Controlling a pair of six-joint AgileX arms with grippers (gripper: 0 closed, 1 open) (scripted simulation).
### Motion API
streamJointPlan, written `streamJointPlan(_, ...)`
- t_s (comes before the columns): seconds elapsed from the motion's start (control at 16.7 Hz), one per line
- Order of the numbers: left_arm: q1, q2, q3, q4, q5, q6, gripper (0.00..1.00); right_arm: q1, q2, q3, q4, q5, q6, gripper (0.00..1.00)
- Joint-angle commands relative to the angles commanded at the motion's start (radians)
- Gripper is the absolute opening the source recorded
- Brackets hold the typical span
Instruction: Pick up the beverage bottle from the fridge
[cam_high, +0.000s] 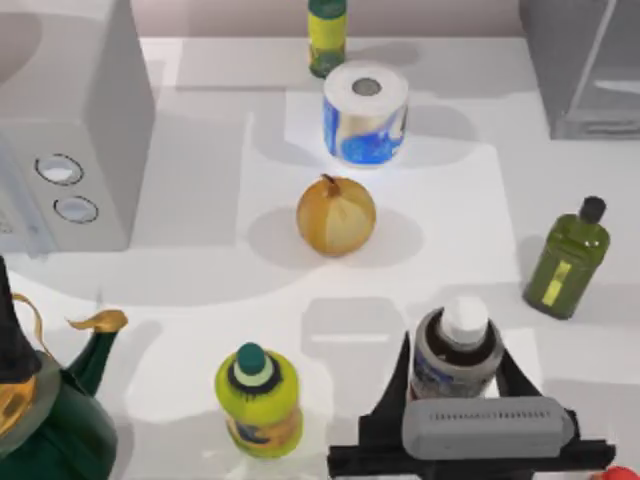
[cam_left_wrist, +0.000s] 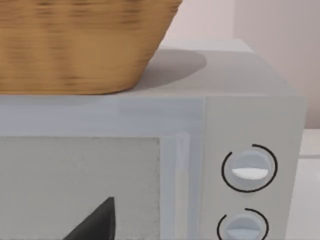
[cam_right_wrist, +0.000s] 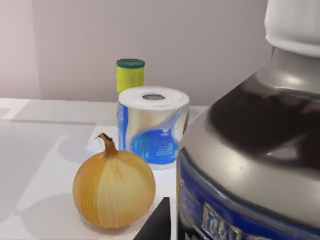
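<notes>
At the surface's (cam_high: 200, 120) near edge, the right gripper (cam_high: 457, 375) has its jaws closed around the beverage bottle (cam_high: 457, 350). Beyond lie the onion (cam_high: 336, 215) and paper roll (cam_high: 365, 112); the fridge (cam_high: 585, 65) stands far right.
</notes>
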Motion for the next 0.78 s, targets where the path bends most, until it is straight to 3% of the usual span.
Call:
streamJointPlan(0.42, 0.0, 0.0, 0.0, 0.0, 0.0, 0.0, 1.0, -0.135, 0.195, 0.001, 0.298, -0.133, -0.073, 0.0)
streamJointPlan(0.78, 0.0, 0.0, 0.0, 0.0, 0.0, 0.0, 1.0, -0.151, 0.215, 0.002, 0.328, -0.149, -0.081, 0.0)
